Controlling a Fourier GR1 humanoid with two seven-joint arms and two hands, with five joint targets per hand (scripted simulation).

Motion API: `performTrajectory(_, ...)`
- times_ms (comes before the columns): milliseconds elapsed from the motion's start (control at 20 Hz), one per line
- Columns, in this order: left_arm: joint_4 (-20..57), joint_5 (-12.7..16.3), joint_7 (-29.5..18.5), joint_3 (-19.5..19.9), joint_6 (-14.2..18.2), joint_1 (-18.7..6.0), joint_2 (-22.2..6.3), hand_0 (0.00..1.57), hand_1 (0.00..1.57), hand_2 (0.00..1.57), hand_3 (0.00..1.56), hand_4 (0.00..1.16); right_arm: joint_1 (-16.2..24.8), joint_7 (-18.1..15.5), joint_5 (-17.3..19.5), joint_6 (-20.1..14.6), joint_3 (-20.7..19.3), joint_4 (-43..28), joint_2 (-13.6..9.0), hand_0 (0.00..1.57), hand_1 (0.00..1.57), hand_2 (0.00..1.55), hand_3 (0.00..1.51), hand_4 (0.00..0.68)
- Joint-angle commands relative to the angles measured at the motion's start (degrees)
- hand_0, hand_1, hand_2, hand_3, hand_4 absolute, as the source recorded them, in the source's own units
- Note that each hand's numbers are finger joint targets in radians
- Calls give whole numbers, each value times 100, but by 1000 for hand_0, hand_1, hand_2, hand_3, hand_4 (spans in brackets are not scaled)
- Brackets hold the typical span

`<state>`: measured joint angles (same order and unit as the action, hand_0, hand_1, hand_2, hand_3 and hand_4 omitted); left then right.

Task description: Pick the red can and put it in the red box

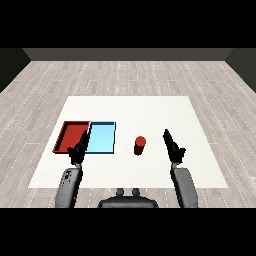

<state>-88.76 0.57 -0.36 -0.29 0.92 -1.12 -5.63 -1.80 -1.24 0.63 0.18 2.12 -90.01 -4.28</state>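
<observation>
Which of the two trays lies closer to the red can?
The light blue tray. It lies directly to the left of the red can, while the red tray lies beyond it, at the far left.

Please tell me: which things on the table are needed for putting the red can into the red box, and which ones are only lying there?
Needed: red can, upright and not held; red tray; right hand, open beside the can.

Only lying there: light blue tray; left hand, open near the trays.
</observation>
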Motion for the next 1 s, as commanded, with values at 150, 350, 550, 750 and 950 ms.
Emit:
performTrajectory(150,-139,110,171,38,-144,2,65,0,0,0,0,0,492,-122,-524,653,-581,-142,-465,0,0,0,0,0)
performTrajectory(350,-808,286,-1336,139,-200,-121,212,0,0,0,0,0,462,-1378,-914,944,-679,-547,-299,0,0,0,0,0)
performTrajectory(550,-443,380,-2048,263,-454,25,154,0,0,0,0,0,385,-2161,-982,1278,-994,28,-501,0,0,0,0,0)
performTrajectory(750,-325,296,-2542,246,-558,319,165,0,0,0,0,0,776,-2211,-979,1505,-1048,-289,-601,0,0,0,0,0)
performTrajectory(950,-185,41,-2377,144,-208,-57,362,0,0,0,0,0,614,-2266,-1080,1657,-1273,4,-611,0,0,0,0,0)
